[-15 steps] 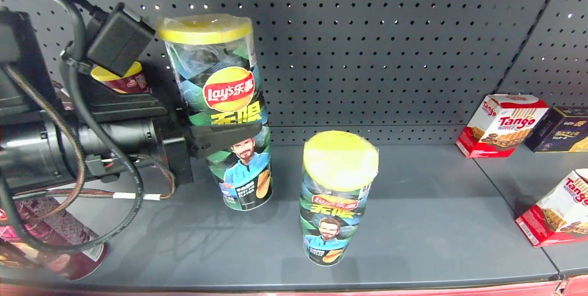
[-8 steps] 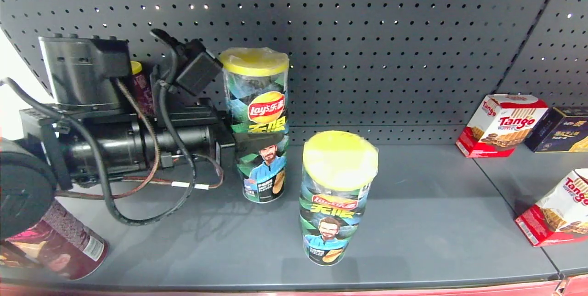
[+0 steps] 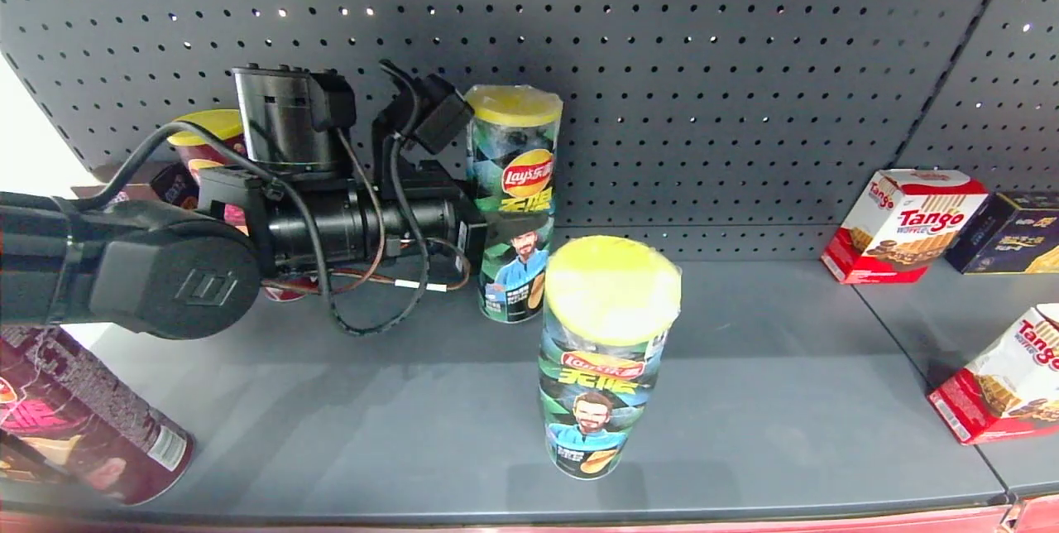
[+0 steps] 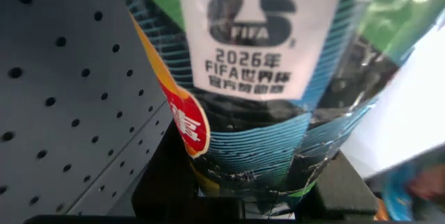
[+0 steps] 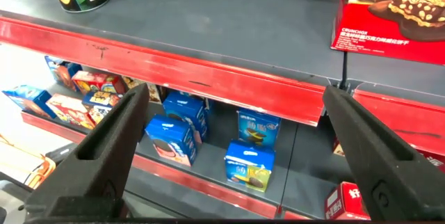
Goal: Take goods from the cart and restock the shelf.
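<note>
My left gripper point(image 3: 503, 237) is shut on a tall green chip can point(image 3: 515, 185) with a yellow lid, held upright close to the pegboard back wall point(image 3: 703, 86). Whether its base touches the grey shelf point(image 3: 769, 400) I cannot tell. In the left wrist view the held can point(image 4: 257, 99) rises between the black fingers point(image 4: 163, 189). A second green can point(image 3: 606, 359) stands nearer the front, just right of the held one. My right gripper point(image 5: 236, 161) hangs open below the shelf's red front edge point(image 5: 208, 71), holding nothing.
A dark red can point(image 3: 87, 425) stands at the shelf's front left, and another red can point(image 3: 203, 140) stands behind my left arm. Wafer boxes point(image 3: 906, 223) occupy the right side. Blue boxes point(image 5: 174, 130) fill the lower shelf. Bare shelf lies right of the cans.
My left arm has carried the green can away from the camera, toward the back wall and to the right; it now sits just behind the front can. The front can has not moved.
</note>
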